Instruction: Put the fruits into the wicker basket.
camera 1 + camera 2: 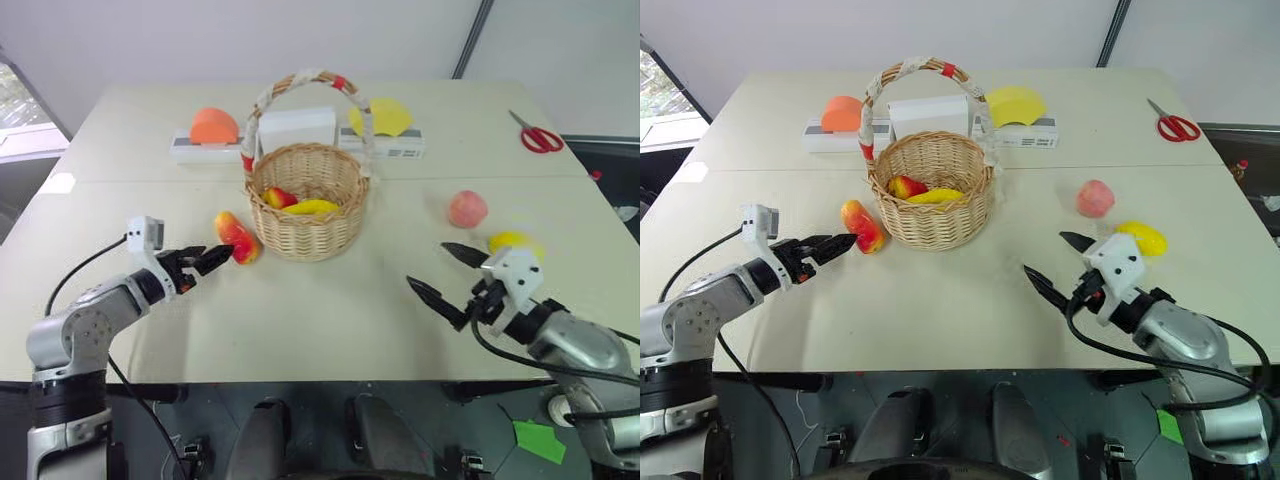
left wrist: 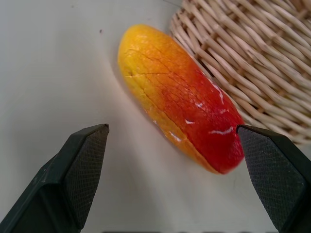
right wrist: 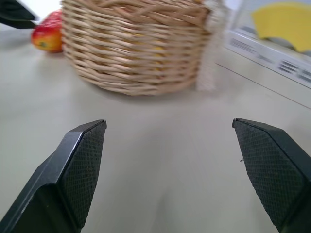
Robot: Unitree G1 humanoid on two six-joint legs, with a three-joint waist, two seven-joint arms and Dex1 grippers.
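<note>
Worktop (image 1: 300, 320): pale, wide, carries everything below. Clock directions are read from the wicker basket in the head views.

Wicker basket (image 1: 308, 205): stands upright near the worktop's centre, arched handle wrapped in white with red bands. Two fruits lie inside it, one red-and-yellow (image 1: 279, 197) and one yellow (image 1: 313, 207).

White box (image 1: 297, 127): just behind the basket at 12 o'clock, flanked by an orange wedge (image 1: 214, 126) at 10 o'clock and a yellow wedge (image 1: 382, 116) at 1 o'clock, each on a white block.

Left gripper (image 1: 205, 260): at 8 o'clock, fingers apart, tips just short of the mango; in the left wrist view the mango's red end lies between the two spread fingers, not clamped.

Right gripper (image 1: 445, 273): at 4 o'clock, fingers spread wide, holding nothing, pointed toward the basket over bare worktop.

Mango (image 1: 236, 237): on the worktop at 8 o'clock, just beside the basket wall; contact with the wicker cannot be told.

Lemon (image 1: 516, 243): on the worktop at 3 to 4 o'clock, well apart from the basket, just behind the right gripper.

Peach (image 1: 467, 209): on the worktop at 3 o'clock, near the lemon.

Red-handled scissors (image 1: 540, 137): far corner at 2 o'clock.
</note>
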